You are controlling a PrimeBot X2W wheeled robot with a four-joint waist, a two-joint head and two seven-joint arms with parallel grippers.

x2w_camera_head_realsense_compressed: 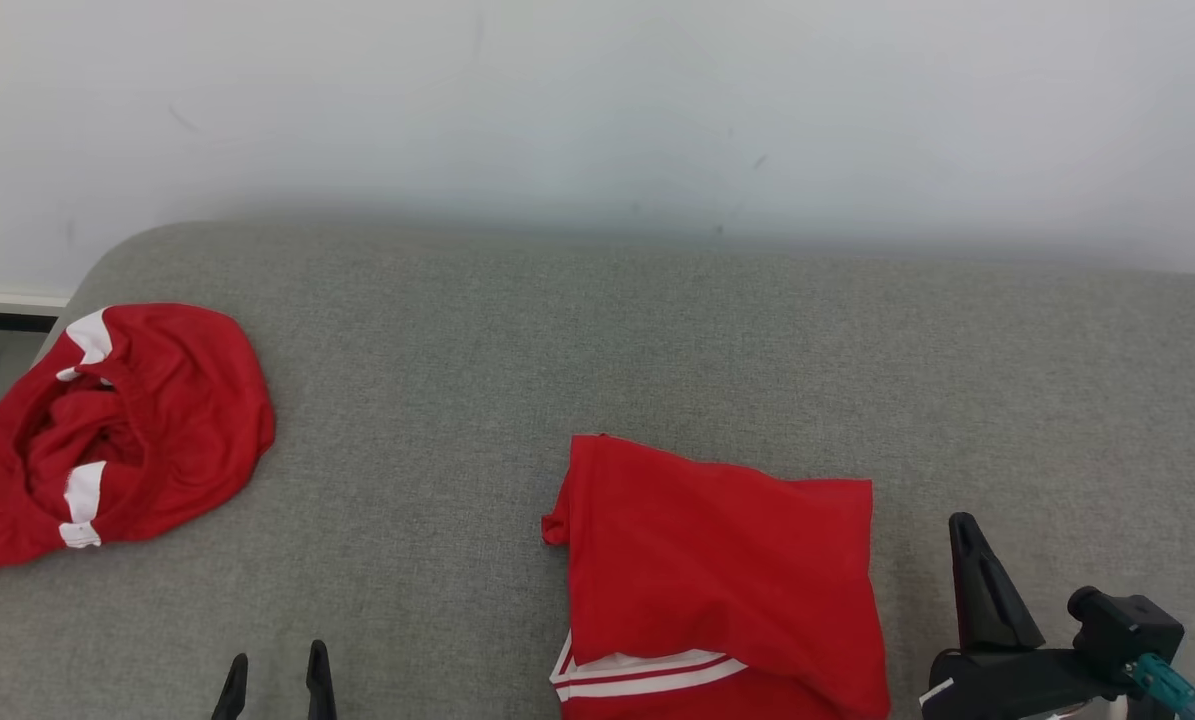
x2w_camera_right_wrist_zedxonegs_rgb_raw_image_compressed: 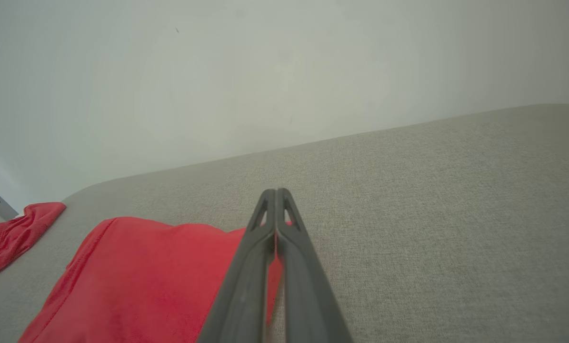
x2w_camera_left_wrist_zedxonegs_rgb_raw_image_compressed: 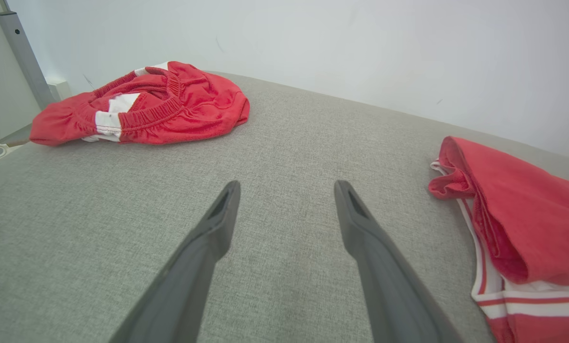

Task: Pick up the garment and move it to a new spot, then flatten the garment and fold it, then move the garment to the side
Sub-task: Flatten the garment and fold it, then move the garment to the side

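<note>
A red garment point(x2w_camera_head_realsense_compressed: 717, 560) with white stripes at its near hem lies folded over on the grey padded surface point(x2w_camera_head_realsense_compressed: 657, 340), low in the middle of the head view. It also lies at the right of the left wrist view point(x2w_camera_left_wrist_zedxonegs_rgb_raw_image_compressed: 527, 228) and lower left in the right wrist view point(x2w_camera_right_wrist_zedxonegs_rgb_raw_image_compressed: 146, 276). My right gripper point(x2w_camera_head_realsense_compressed: 960, 522) hovers just right of that garment, apart from it, its fingers pressed together point(x2w_camera_right_wrist_zedxonegs_rgb_raw_image_compressed: 275, 191) with nothing between them. To the garment's left, my left gripper point(x2w_camera_head_realsense_compressed: 277, 655) is open over bare fabric point(x2w_camera_left_wrist_zedxonegs_rgb_raw_image_compressed: 286, 186).
A second red garment point(x2w_camera_head_realsense_compressed: 117, 430) with white patches lies crumpled near the surface's rounded far-left corner point(x2w_camera_left_wrist_zedxonegs_rgb_raw_image_compressed: 160, 105). A pale wall runs along the back edge. A grey metal post point(x2w_camera_left_wrist_zedxonegs_rgb_raw_image_compressed: 22, 52) stands beyond the left end.
</note>
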